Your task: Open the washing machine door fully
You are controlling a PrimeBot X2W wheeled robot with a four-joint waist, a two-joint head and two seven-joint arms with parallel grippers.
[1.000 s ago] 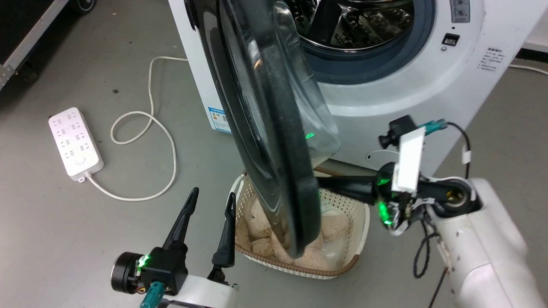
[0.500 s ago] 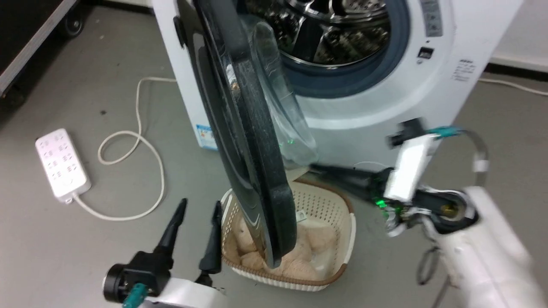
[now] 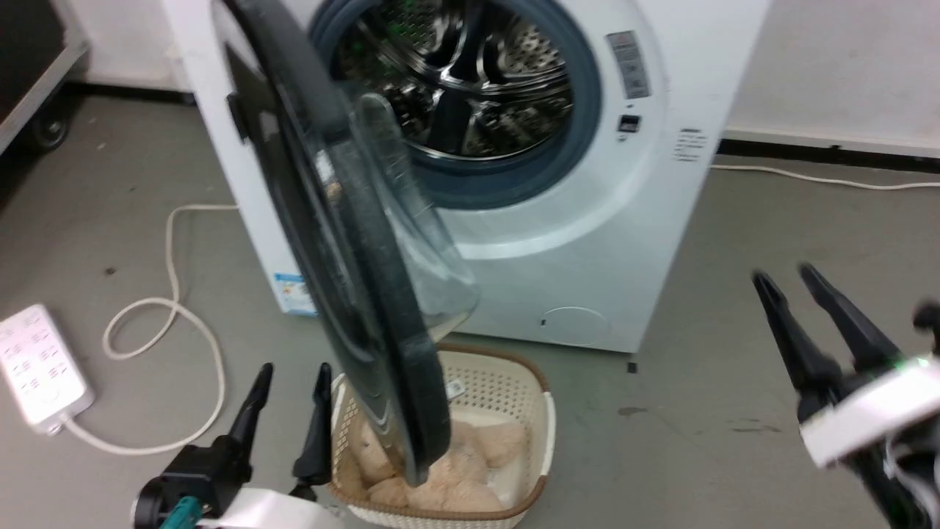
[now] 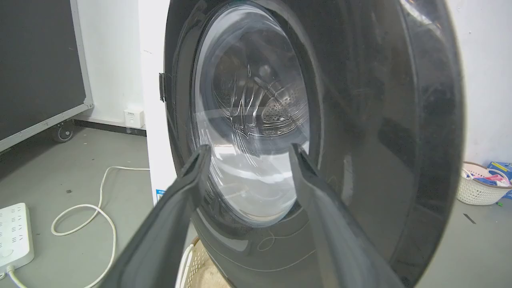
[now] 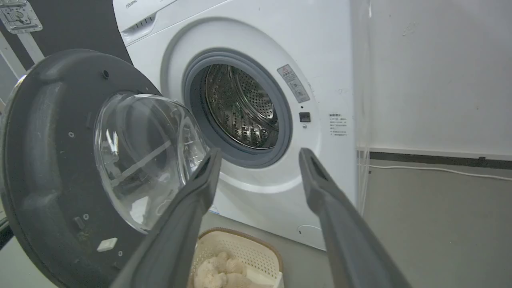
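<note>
L gripper [image 3: 294, 371] sits lower left in head view, fingers spread w/ a clear gap, nothing between them. It's just left of the bottom rim of the washing machine door [image 3: 411, 382], on the outer side, not touching as far as head view shows. In left wrist view, L gripper [image 4: 250, 150] points at the glossy outer face of the door [image 4: 380, 120], fingertips framing the lower part of the clear window. R gripper [image 3: 784, 275] is lower right, blurred, jaws parted & empty, well apart from the door, on its inner side. In right wrist view, R gripper [image 5: 261, 154] is spread wide. The door [image 5: 44, 160] lies left of the fingers, glass bowl bulging toward them, no contact. Laundry basket [image 3: 514, 397] w/ beige fluffy stuff [image 3: 470, 455] is on the floor under the door's lower edge. Door stands swung out from the view-left side of the washer [image 3: 573, 242], approx edge-on to head cam. Behind it, drum opening [image 3: 470, 95] is uncovered. Power strip [image 3: 37, 367] & white cable [image 3: 176, 316] lie on the floor far left.
</note>
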